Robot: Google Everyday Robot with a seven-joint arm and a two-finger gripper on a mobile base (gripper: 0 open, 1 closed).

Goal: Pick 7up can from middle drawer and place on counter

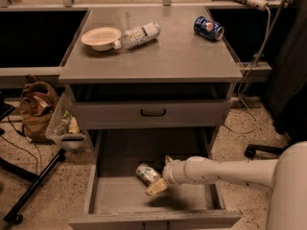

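The 7up can (147, 173) lies on its side on the floor of the open middle drawer (115, 200), near its centre. My white arm reaches in from the right, and my gripper (160, 177) is inside the drawer right beside the can, on its right. One tan fingertip (156, 188) shows just below the can; another tip shows behind the wrist. The can rests on the drawer floor. The grey counter (168, 56) is the cabinet top above.
On the counter lie a clear plastic bottle (138, 34), a beige bowl (101, 37) and a blue soda can (208, 28). A shallower drawer with a black handle (153, 112) sits above the open one. A brown bag (37, 107) and a plastic bin (64, 126) stand on the floor left.
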